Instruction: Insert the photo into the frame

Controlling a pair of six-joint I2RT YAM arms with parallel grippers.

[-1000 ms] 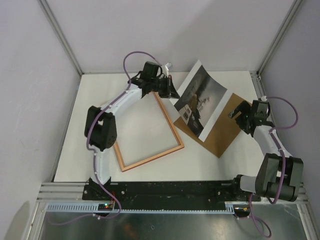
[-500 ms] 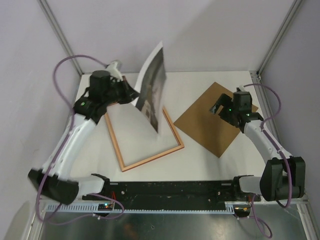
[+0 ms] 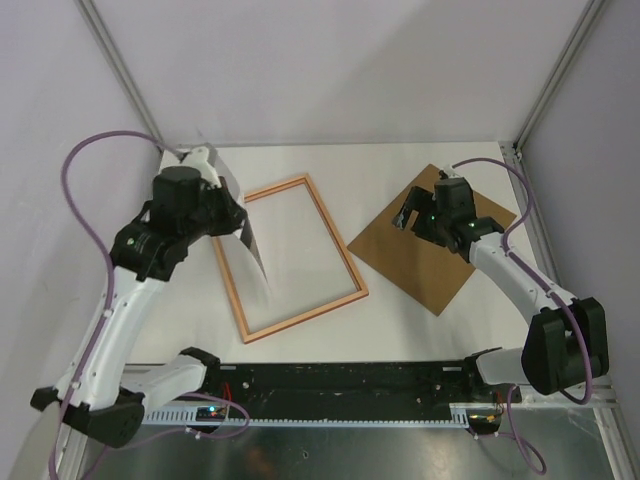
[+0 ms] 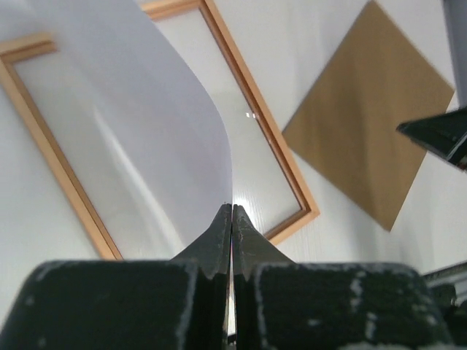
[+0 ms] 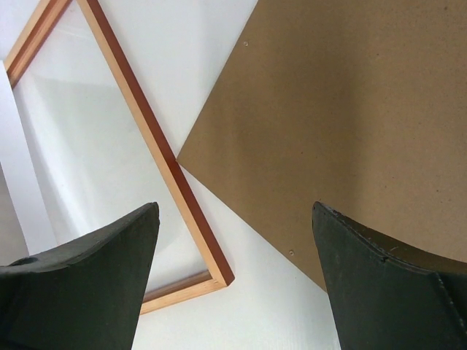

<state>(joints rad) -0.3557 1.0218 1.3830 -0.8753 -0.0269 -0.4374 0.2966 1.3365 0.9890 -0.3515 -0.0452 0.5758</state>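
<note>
Left gripper (image 4: 231,211): jaws closed tight on one edge of the photo (image 4: 146,131), no gap visible between the tips. Right gripper (image 5: 233,208): jaws wide apart, holding nothing, hovering above the left part of the backing board (image 3: 430,250), to the right of the frame. Frame (image 3: 345,262) lies flat on the white table (image 3: 400,320), pale wood upward as far as I can tell, pane in place; the board lies just beside it to the right, not overlapping. Photo hangs from the left gripper over the frame's left half, white back toward the wrist camera, sheet bowed in a long curve; from above it reads nearly edge-on. Cannot tell whether its free edge touches the pane. Handling estimate: print is light and limp, sags under its own weight, likely to crease at the pinch or slide on the pane. Best grip is the white border, close to an edge. The frame looks stiff but thin, and its pane fragile, so avoid pressing down hard when laying the sheet flat.
</note>
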